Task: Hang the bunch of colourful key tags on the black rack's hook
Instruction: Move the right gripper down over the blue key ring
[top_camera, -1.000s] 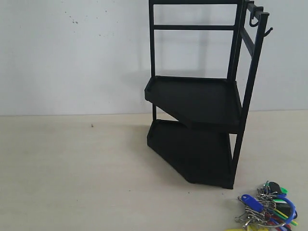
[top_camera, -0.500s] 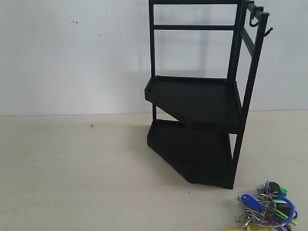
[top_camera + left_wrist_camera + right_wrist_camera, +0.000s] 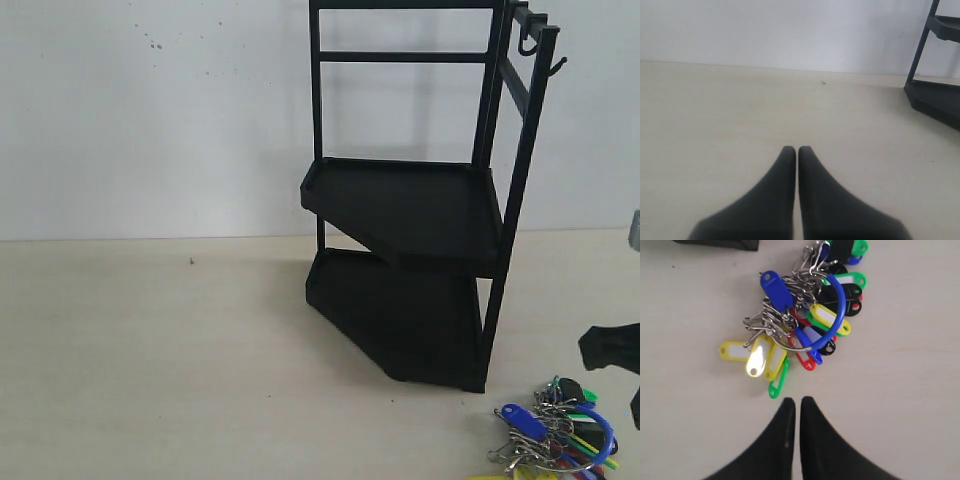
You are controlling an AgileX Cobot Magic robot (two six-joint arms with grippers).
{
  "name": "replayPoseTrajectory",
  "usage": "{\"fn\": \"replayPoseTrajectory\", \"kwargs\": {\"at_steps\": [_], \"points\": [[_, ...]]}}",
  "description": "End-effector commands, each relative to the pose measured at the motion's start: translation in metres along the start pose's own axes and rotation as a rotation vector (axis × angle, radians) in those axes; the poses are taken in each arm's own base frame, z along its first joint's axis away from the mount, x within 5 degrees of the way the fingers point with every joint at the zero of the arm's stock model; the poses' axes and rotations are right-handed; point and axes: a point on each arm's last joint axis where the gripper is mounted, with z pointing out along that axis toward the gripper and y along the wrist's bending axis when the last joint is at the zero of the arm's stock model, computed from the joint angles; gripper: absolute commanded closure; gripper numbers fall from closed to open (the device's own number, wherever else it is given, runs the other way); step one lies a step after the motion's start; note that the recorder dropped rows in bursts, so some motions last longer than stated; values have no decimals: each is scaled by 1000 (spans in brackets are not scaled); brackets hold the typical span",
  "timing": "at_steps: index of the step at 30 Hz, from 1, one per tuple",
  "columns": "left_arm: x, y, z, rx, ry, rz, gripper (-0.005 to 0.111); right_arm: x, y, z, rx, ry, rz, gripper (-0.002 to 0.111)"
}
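Observation:
The colourful key tag bunch (image 3: 556, 437) lies flat on the table at the front right, just right of the black rack (image 3: 410, 215). In the right wrist view the bunch (image 3: 801, 315) spreads out a short way beyond my right gripper (image 3: 797, 400), which is shut and holds nothing. The blue-sleeved ring (image 3: 838, 305) arches over the tags. The hook (image 3: 560, 66) sticks out near the top of the rack's front upright. Part of the right arm (image 3: 612, 350) shows at the right edge, above the bunch. My left gripper (image 3: 797, 149) is shut and empty, low over bare table.
A curled J-hook (image 3: 526, 44) hangs on the rack's top side rail. In the left wrist view the rack's lower tray (image 3: 935, 97) stands off to one side. A white wall runs behind the table. The rack's base edge (image 3: 720, 244) lies beyond the bunch.
The right arm has come into the exterior view at the right edge, above the key tag bunch. The bunch and the rack have not moved.

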Motion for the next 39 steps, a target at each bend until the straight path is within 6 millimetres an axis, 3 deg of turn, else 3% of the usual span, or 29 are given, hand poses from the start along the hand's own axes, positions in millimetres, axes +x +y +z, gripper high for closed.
{"fn": "replayPoseTrajectory", "kwargs": {"at_steps": [1,3,6,25,39], "points": [[0,0,0,-1,-7,8,102,-7,-3,26,28,45,15,87],[0,0,0,-1,-7,8,102,-9,-3,33,28,44,19,74],[0,0,0,-1,-7,8,102,-14,-4,38,30,21,24,62],[0,0,0,-1,-7,8,102,-25,-15,114,118,97,65,62],[0,0,0,-1,-7,8,102,-28,-16,128,113,66,78,73]]}}
